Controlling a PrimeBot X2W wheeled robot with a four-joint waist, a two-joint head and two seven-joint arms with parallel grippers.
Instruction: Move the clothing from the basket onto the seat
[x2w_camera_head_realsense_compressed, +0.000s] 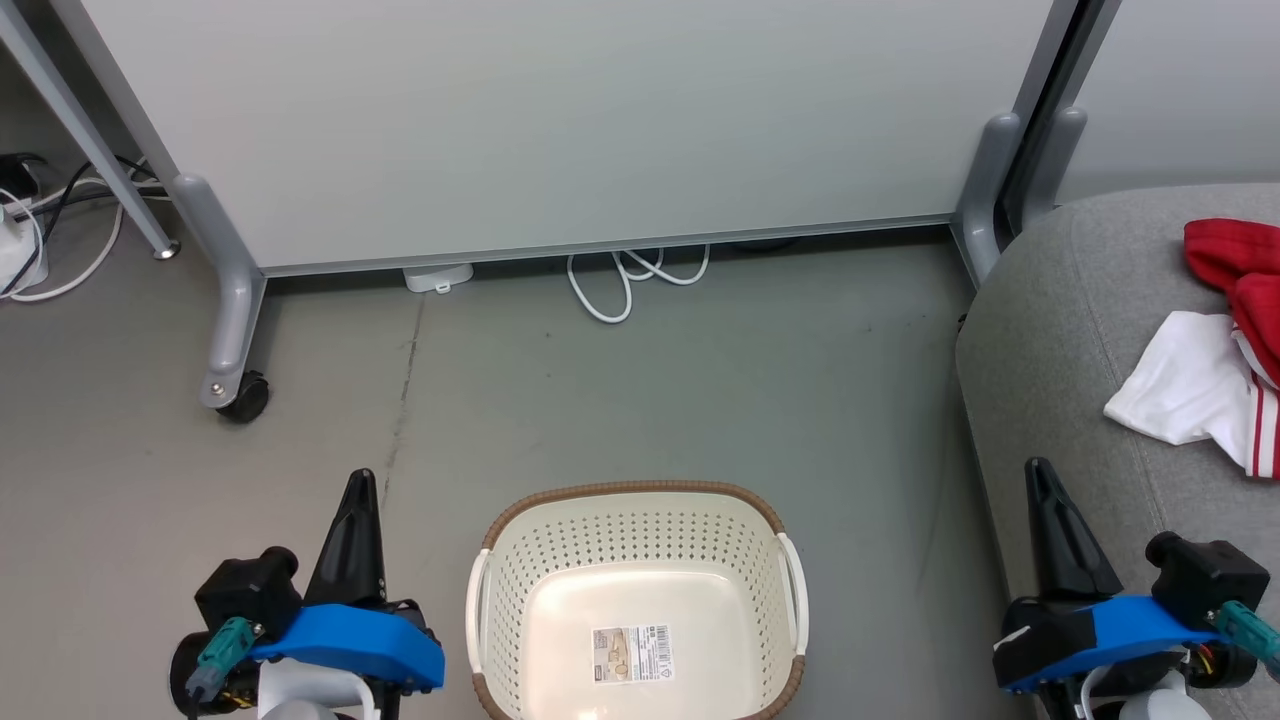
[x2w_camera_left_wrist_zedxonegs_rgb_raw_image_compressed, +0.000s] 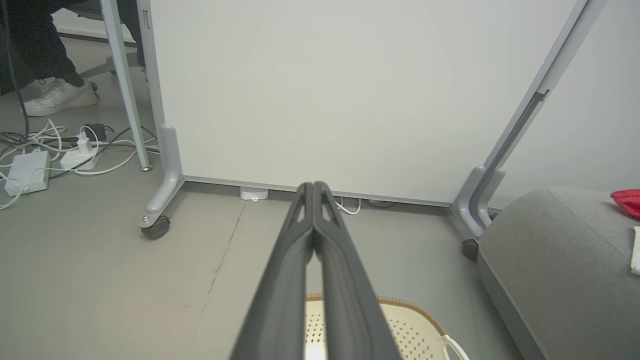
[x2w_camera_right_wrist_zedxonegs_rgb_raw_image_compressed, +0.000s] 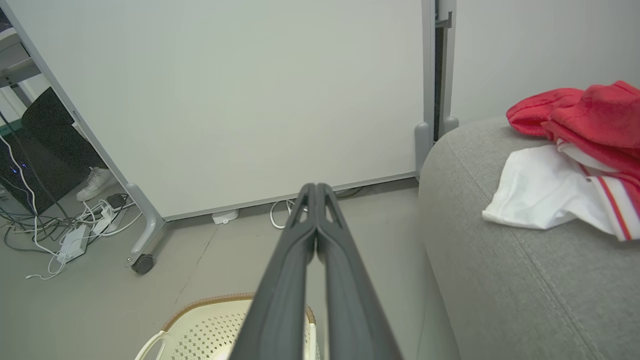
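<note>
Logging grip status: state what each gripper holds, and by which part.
Nothing is held. The left gripper and right gripper are shut empty; the clothing lies on the seat.

We see a white partition panel (x2w_camera_head_realsense_compressed: 560, 120) at twelve o'clock in the head view, its grey leg ending in a black caster (x2w_camera_head_realsense_compressed: 243, 397) at nine o'clock. Under its lower edge a white cable (x2w_camera_head_realsense_compressed: 625, 278) loops on the grey floor (x2w_camera_head_realsense_compressed: 700, 400). At ten o'clock in the left wrist view we find a white sneaker (x2w_camera_left_wrist_zedxonegs_rgb_raw_image_compressed: 60, 97), with a white power brick (x2w_camera_left_wrist_zedxonegs_rgb_raw_image_compressed: 26, 172) among tangled cords at nine.

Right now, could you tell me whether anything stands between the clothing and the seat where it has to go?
Nothing visible does: the red-and-white clothing already lies on the grey seat, and the basket holds just a label.
</note>
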